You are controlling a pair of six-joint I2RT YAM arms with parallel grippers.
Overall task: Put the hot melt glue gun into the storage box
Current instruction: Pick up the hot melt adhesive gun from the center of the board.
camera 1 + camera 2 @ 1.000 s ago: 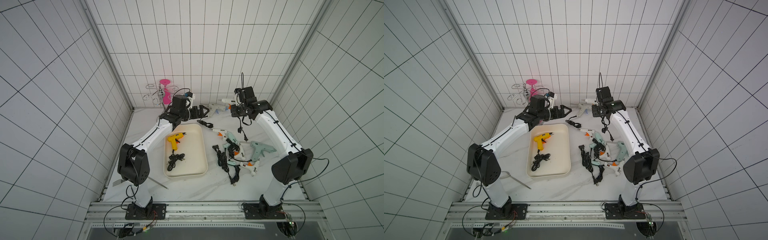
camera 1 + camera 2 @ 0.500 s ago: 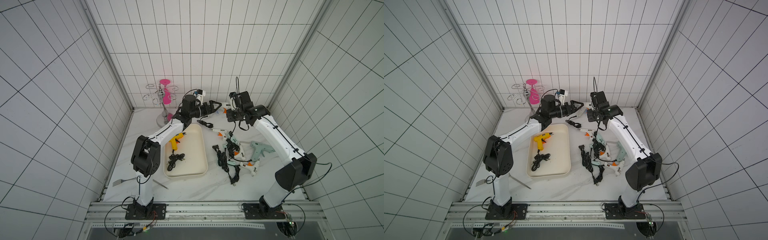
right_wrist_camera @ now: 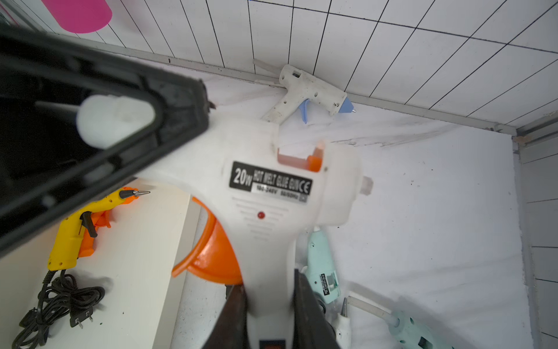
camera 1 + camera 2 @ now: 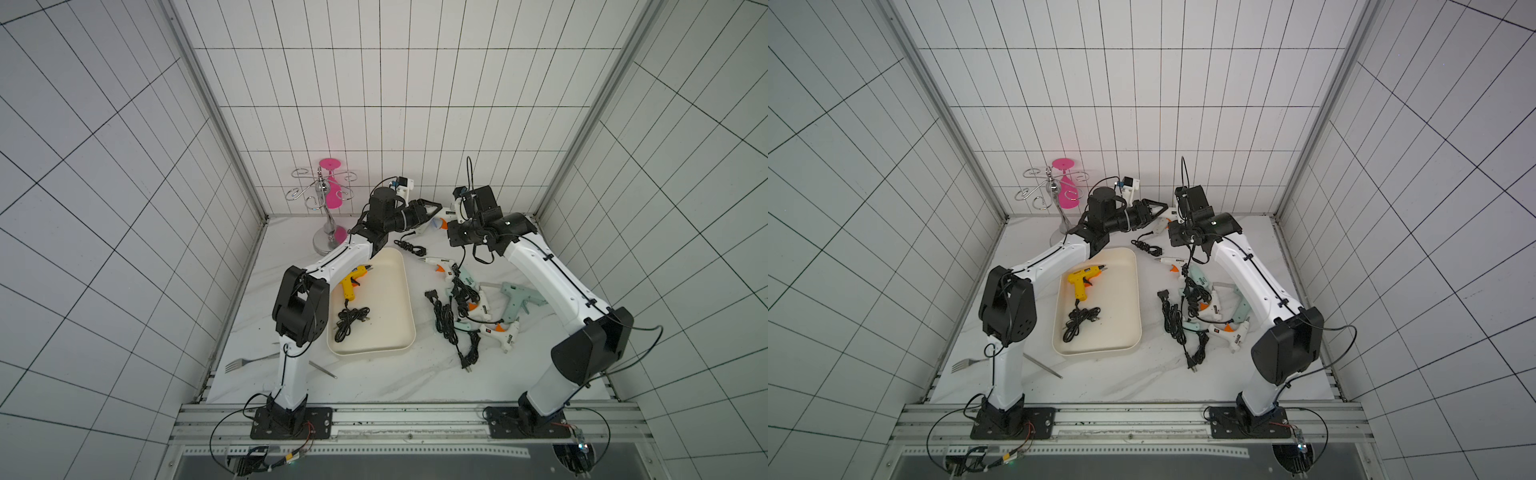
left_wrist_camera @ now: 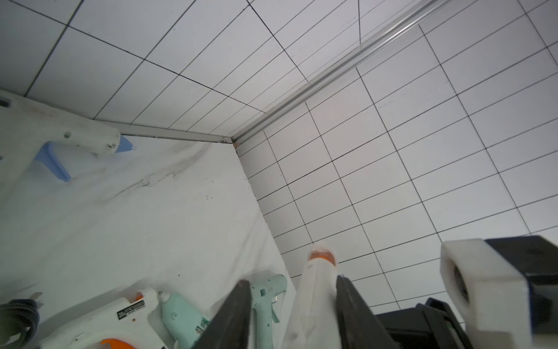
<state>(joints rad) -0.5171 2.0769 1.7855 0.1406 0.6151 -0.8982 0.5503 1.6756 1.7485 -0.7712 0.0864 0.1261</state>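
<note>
Glue gun [image 3: 265, 196] aloft over back of surface [image 4: 374, 382], beyond box [image 4: 386, 307], not in it. Barrel runs left-right, nozzle toward robot's left. White body, orange trigger, black 20W label. Right gripper [image 3: 268, 284] clamps handle; left gripper [image 5: 292, 280] narrow about barrel, one finger touching, gap at other. Box holds yellow gun [image 4: 349, 286], black cord [image 4: 349, 322]

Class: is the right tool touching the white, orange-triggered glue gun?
Touching. The right wrist view shows the right tool pinching the white glue gun by its handle.
</note>
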